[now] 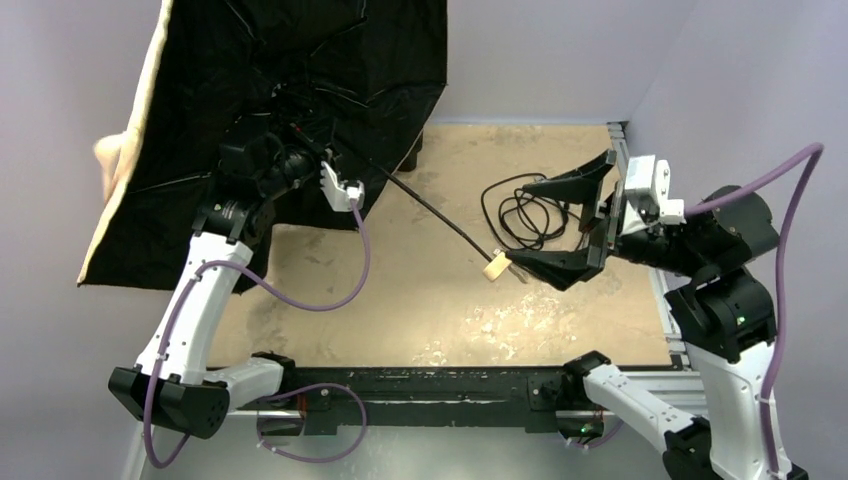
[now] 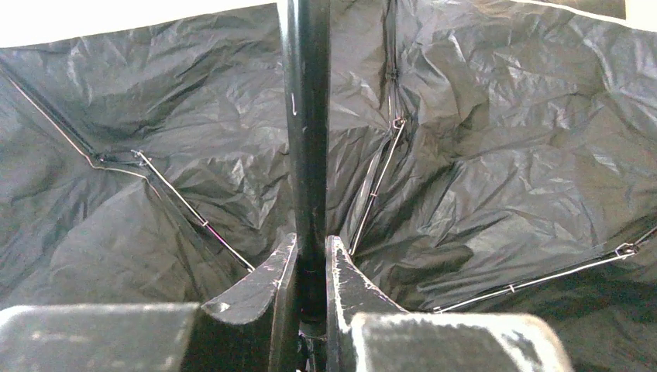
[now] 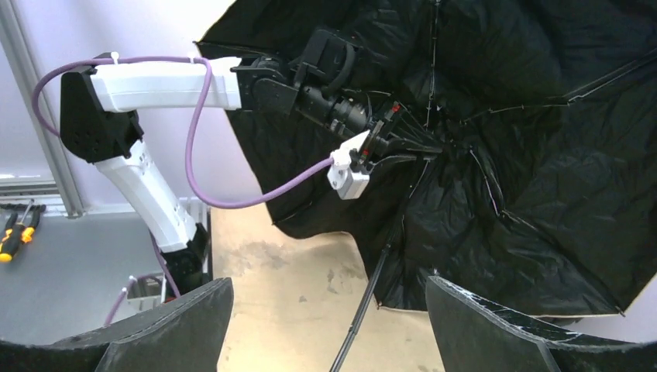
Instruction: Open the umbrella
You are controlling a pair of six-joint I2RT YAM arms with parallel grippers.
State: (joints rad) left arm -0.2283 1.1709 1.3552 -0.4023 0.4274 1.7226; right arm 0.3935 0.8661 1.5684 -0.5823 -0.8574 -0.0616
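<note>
- Umbrella (image 1: 300, 60): open and held up over the far left of the table (image 1: 420, 290). The top edge of the overhead view cuts it off.
- Canopy (image 2: 503, 155): the crinkled black lining faces the cameras. The tan outer side shows only as a strip along the left edge (image 1: 135, 130). Thin metal ribs (image 2: 186, 203) lie against the lining.
- Shaft (image 1: 430, 210): thin and black, slanting down from the canopy's centre toward the right arm. It bears a small pale mark (image 2: 294, 105) that is too small to read as writing.
- Handle (image 1: 495, 267): a cream stub at the shaft's near end, just beside the tip of the right gripper's lower finger. Whether they touch cannot be told.
- Left gripper (image 2: 311, 260): its fingers (image 2: 345, 287) are clamped on the shaft close under the canopy. From above it is hard to pick out against the black lining.
- Right gripper (image 1: 520, 224): its fingers (image 3: 496, 325) are spread wide and hold nothing. In its own camera the shaft passes down between them and runs off the bottom edge.
- Cord (image 1: 520, 215): black and loosely coiled on the table, partly hidden behind the right gripper.
- Hand tools (image 3: 15, 232): orange-and-black grips at the left edge of the right wrist view, cut off by the frame. Any marking on them is too small to read.
</note>
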